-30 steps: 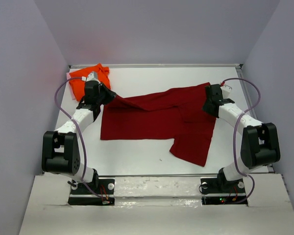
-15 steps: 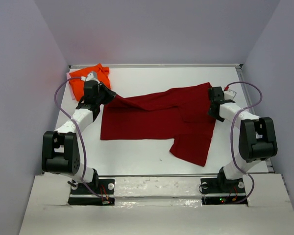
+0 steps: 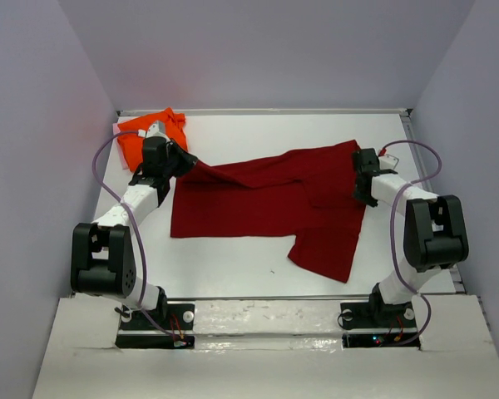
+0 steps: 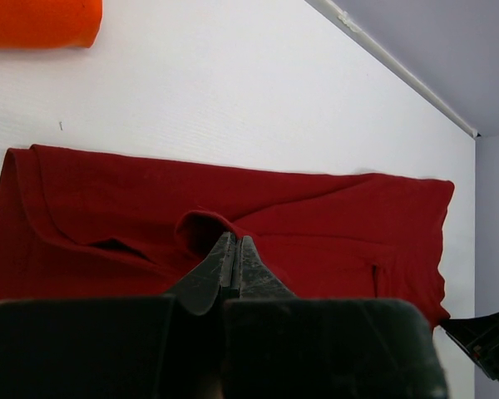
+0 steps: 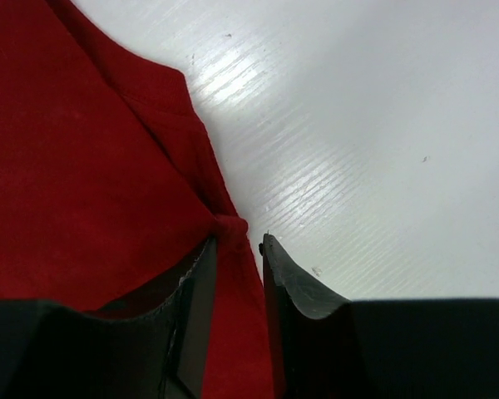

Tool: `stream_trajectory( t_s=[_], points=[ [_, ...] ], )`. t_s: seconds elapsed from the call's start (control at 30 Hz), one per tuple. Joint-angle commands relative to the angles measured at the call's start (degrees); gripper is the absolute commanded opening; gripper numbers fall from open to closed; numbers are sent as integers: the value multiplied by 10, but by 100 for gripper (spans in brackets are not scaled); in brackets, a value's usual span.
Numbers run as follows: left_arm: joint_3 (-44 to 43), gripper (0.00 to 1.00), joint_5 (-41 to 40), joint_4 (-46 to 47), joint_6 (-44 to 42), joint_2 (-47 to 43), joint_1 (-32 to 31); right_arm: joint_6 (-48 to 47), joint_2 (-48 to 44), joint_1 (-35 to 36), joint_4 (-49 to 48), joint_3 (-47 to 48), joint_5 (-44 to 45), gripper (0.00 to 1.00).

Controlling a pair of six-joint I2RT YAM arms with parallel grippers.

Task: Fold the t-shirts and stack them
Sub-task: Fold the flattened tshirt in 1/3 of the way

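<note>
The dark crimson t-shirt (image 3: 266,199) lies spread across the middle of the table, one part hanging toward the near right. My left gripper (image 3: 185,160) is shut on a raised fold at the shirt's left end; in the left wrist view (image 4: 235,239) the fingers are pressed together on the cloth (image 4: 333,224). My right gripper (image 3: 363,184) sits at the shirt's right edge; in the right wrist view (image 5: 237,241) a bunched edge of the shirt (image 5: 83,150) is between the closing fingers. The orange t-shirt (image 3: 141,137) lies crumpled at the far left corner and also shows in the left wrist view (image 4: 41,21).
The white table (image 3: 258,133) ends in a raised rail at the back and sides. Grey walls close in on three sides. Both arms' cables loop out toward the table's side edges.
My right arm has swung its elbow inward and its gripper has shifted slightly to the right along the crimson shirt's right edge. My left gripper and both shirts have not moved.
</note>
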State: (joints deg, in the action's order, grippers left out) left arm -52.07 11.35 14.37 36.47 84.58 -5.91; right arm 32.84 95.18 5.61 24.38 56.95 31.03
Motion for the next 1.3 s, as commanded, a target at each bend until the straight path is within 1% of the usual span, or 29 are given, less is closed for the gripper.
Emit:
stream_trajectory(
  t_s=[0.0, 0.13, 0.23, 0.37, 0.43, 0.47, 0.5, 0.73, 1.03, 1.07, 1.13, 1.17, 1.2, 1.23, 1.27],
  points=[
    [7, 0, 7, 22, -3, -27, 2, -5, 9, -3, -8, 22, -2, 34],
    [7, 0, 6, 22, -3, -28, 2, -10, 16, -3, -8, 25, -15, 33],
    [7, 0, 7, 22, -3, -28, 2, -17, 27, -3, -6, 32, -23, 35],
    [7, 0, 7, 22, -3, -29, 2, -19, 30, -3, -5, 33, -32, 32],
    [7, 0, 9, 23, -3, -30, 2, -20, 28, -3, -6, 32, -31, 14],
    [7, 0, 9, 24, -3, -30, 2, -20, 27, -3, -6, 32, -30, 8],
    [7, 0, 9, 25, -3, -30, 2, -21, 27, -3, -6, 32, -29, 0],
    [9, 0, 10, 28, -2, -29, 2, -20, 24, -9, -6, 30, -26, 0],
    [10, 0, 9, 29, -2, -28, 2, -25, -14, -9, -11, 33, -39, 0],
    [10, 0, 10, 30, -2, -27, 2, -26, -15, -9, -10, 34, -40, 1],
    [10, 0, 10, 30, -2, -27, 2, -27, -18, -9, -12, 33, -45, 13],
    [11, 0, 10, 31, -1, -27, 2, -26, -19, -9, -13, 33, -47, 34],
    [10, 0, 11, 32, -1, -27, 2, -26, -21, -9, -14, 32, -50, 39],
    [10, 0, 11, 32, -1, -26, 2, -27, -23, -9, -20, 31, -52, 42],
    [10, 0, 12, 32, -1, -27, 2, -28, -23, -9, -22, 31, -54, 48]
  ],
)
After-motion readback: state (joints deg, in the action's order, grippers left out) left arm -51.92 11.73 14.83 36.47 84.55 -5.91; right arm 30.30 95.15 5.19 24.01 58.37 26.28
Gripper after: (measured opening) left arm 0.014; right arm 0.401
